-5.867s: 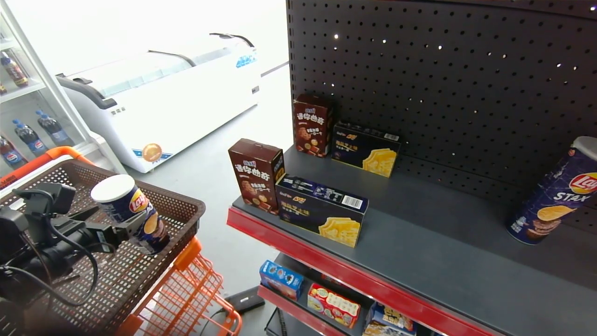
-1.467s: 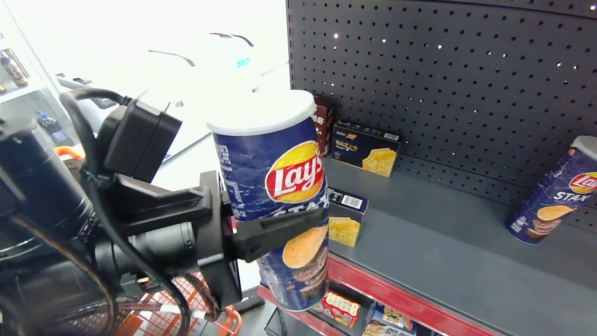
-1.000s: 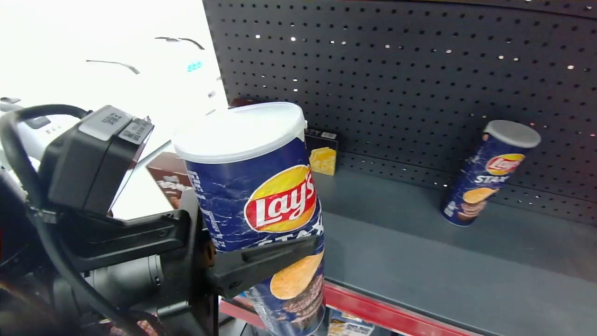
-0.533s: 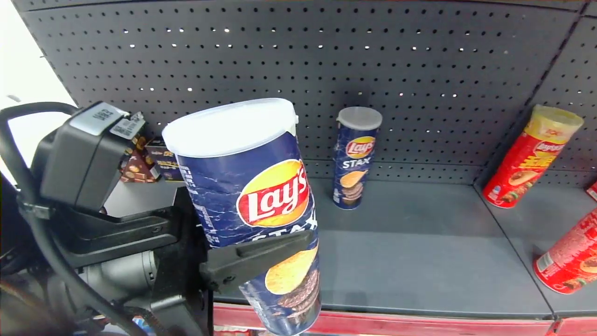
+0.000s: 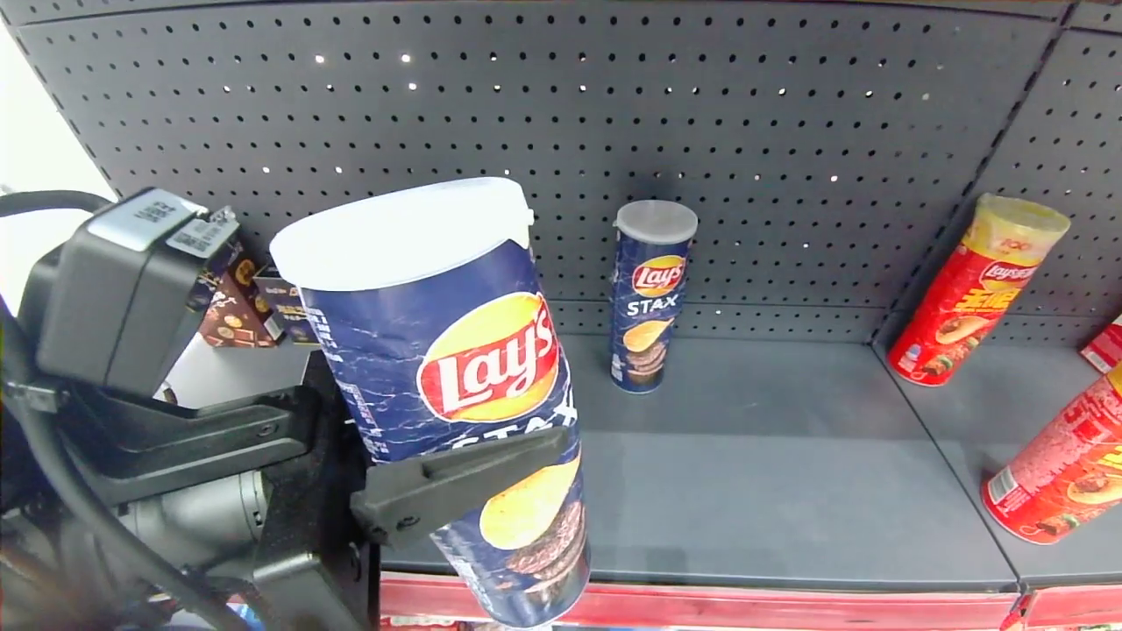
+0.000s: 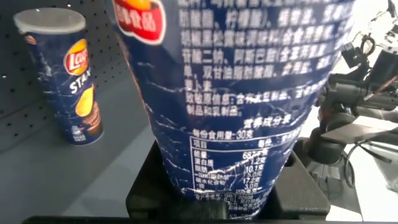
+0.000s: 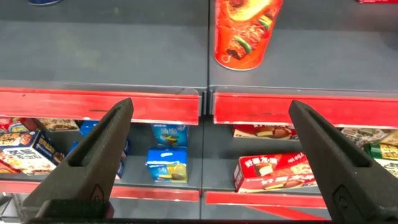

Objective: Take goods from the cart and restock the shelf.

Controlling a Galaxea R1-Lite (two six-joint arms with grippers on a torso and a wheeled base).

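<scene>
A blue chips can [image 5: 438,386] with a white lid stands nearly upright, held in my left gripper [image 5: 456,456], which is shut on its lower half in front of the shelf's red front edge [image 5: 789,605]. The left wrist view has the held can [image 6: 236,93] close up. A second blue chips can [image 5: 650,294] stands at the back of the grey shelf [image 5: 771,473] against the pegboard; it is also seen as the shelf can [image 6: 62,74]. My right gripper [image 7: 211,168] is open, low in front of the shelf edge, holding nothing.
Two red chips cans [image 5: 977,289] [image 5: 1061,469] lean at the shelf's right. Brown snack boxes [image 5: 237,307] sit far left. Bare shelf lies between the blue can and the red ones. A red can [image 7: 245,31] stands above lower shelves with boxes [image 7: 168,163].
The left gripper lifted the can out of the cart basket and carried it up before the shelf. The head view swung right along the shelf, and the can stayed gripped.
</scene>
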